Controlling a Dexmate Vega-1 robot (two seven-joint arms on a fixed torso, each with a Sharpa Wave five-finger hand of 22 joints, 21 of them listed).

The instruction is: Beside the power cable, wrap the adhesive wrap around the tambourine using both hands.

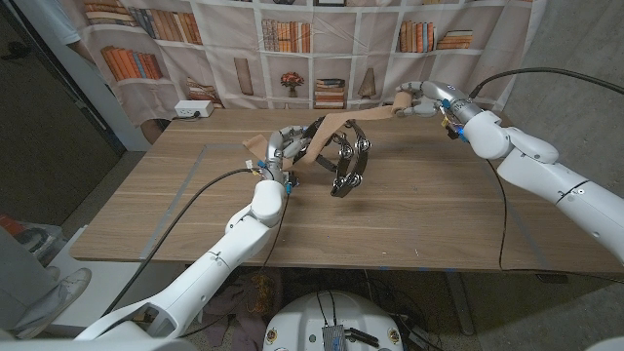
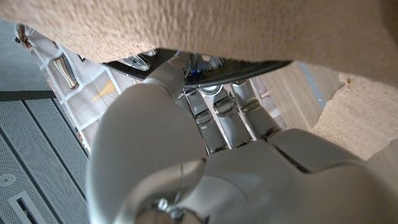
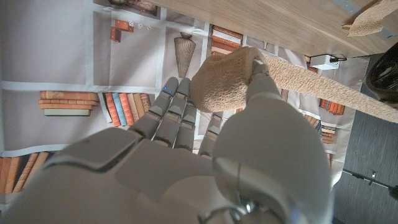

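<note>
Stretching soft tan adhesive wrap [image 1: 363,117] from frame centre to upper right, the right hand [image 1: 421,99] clutches the roll; the left hand [image 1: 283,148] apparently grips the rigid tambourine [image 1: 341,161] by its rim.

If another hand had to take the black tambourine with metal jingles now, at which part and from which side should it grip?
Probably the bare rim of the black tambourine nearest the robot, approached from the robot's right. The frame is tilted in the air above the wooden table, the left hand holds its left side, and the tan adhesive wrap stretches from its top to the right hand. A pinch across the rim between jingles seems safest.
</note>
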